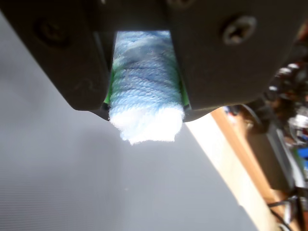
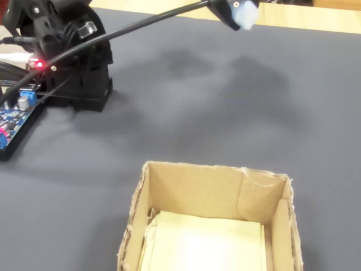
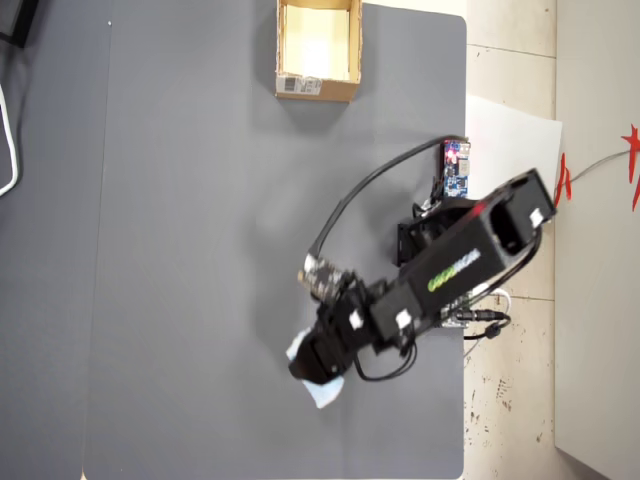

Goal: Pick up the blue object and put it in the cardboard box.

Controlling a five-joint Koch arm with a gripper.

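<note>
Gripper (image 1: 144, 103) clamping blue object (image 1: 144, 86), cardboard box (image 3: 318, 50) only elsewhere

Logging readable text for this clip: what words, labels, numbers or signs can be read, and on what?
Green lettering on the arm: too blurred to read.
White barcode label on the box flap: too small to read.
Red marks on the wall at the overhead view's right edge: not legible.
Nothing else bears text.
</note>
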